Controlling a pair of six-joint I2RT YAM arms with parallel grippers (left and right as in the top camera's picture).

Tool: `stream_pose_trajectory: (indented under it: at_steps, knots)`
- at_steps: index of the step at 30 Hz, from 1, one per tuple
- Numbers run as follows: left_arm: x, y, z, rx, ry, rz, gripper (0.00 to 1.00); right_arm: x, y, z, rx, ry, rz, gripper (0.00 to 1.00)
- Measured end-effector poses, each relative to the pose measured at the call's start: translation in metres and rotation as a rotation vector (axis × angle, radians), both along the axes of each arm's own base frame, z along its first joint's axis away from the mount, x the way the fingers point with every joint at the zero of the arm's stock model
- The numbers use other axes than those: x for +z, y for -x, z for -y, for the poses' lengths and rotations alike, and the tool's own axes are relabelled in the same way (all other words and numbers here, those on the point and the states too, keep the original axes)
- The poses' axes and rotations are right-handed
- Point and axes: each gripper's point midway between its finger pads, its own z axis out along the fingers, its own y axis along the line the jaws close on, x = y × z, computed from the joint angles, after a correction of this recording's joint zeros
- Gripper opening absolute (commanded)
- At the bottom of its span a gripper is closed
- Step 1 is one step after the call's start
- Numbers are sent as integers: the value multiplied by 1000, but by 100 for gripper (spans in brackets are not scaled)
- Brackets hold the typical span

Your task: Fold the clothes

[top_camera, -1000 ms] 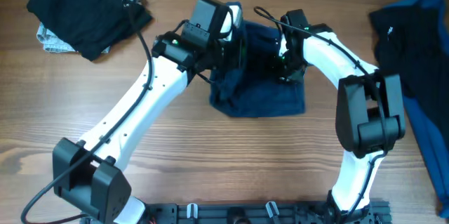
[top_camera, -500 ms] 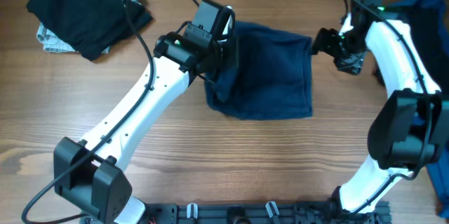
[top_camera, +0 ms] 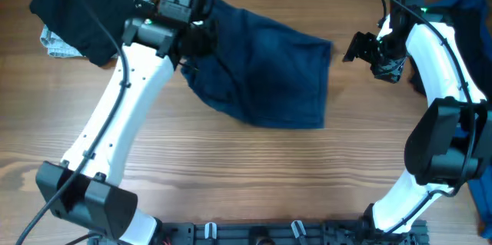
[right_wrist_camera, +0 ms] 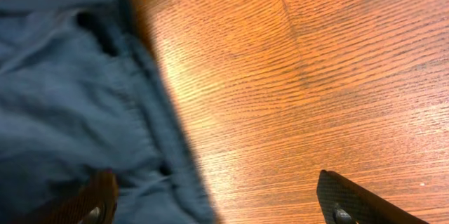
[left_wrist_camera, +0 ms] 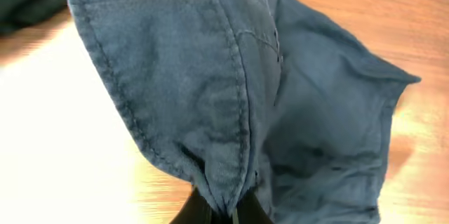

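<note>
The brown wooden table (top_camera: 231, 176) takes up most of the scene. Across its far middle lies the plain dark navy garment (top_camera: 269, 76). Most of it is spread flat, but its left corner is lifted off the wood. A crumpled black garment (top_camera: 92, 14) sits at the far left corner on top of a pale grey-blue one (top_camera: 52, 41). A heap of bright blue and black cloth (top_camera: 470, 145) lies along the right edge. The left gripper (top_camera: 194, 39) is pinched tight on the navy garment's stitched hem, which hangs bunched from its fingertips (left_wrist_camera: 210, 210). The right gripper (top_camera: 358, 48) hovers just beside the garment's right edge with its fingers (right_wrist_camera: 351, 206) spread wide, holding nothing.
</note>
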Motion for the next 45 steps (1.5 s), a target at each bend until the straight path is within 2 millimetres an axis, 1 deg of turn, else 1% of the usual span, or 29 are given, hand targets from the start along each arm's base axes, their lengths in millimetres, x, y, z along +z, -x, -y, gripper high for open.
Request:
stream_pose_trajectory:
  at_steps: [7, 9, 11, 12, 14, 15, 18, 20, 21, 24, 27, 32, 35, 39, 43, 44, 45]
  knots:
    - [11, -7, -43, 69, -44, 1, 4, -1, 5, -1, 1, -2, -22, 92]
    - [11, -7, -47, 69, -46, -2, 4, -1, 5, -3, 6, -2, -20, 91]
    - [11, -7, -42, 52, -35, -1, 4, -1, 5, -6, 13, -2, -19, 92]
    - [12, -7, -38, 43, -29, 2, 4, 0, 4, -7, 17, -2, -18, 92]
    - [14, -8, -21, 2, -13, 21, 4, 0, 3, -12, 30, -1, -13, 93]
    - [14, -7, -10, -22, -6, 27, 7, 0, 3, -14, 35, -2, -13, 93]
    - [8, -6, 23, -97, 6, 31, 7, 0, 3, -20, 49, -10, -12, 93]
    - [-3, -7, 45, -145, 14, 18, 7, 0, 3, -22, 51, -21, -10, 93]
    - [-13, -7, 56, -169, 14, -1, 7, 0, 3, -22, 52, -25, -10, 93]
    - [-38, -3, 76, -213, 5, -55, 6, 1, 2, -23, 52, -32, -6, 93]
    - [-55, -1, 88, -238, -2, -90, 6, 1, 2, -24, 53, -35, -6, 93]
    - [-67, 0, 111, -285, 26, -97, 6, 1, 2, -25, 53, -38, -5, 93]
    - [-75, -3, 123, -307, 55, -99, 6, 1, 2, -25, 53, -39, -6, 93]
    - [-83, -8, 132, -318, 85, -100, 8, 1, 2, -25, 53, -39, -6, 93]
    - [-85, -11, 139, -327, 103, -94, 9, 1, 2, -25, 53, -39, -6, 93]
    - [-86, -10, 141, -332, 105, -95, 10, 1, 2, -25, 53, -39, -6, 93]
    - [-87, -9, 143, -337, 104, -97, 16, 1, 2, -25, 53, -39, -6, 93]
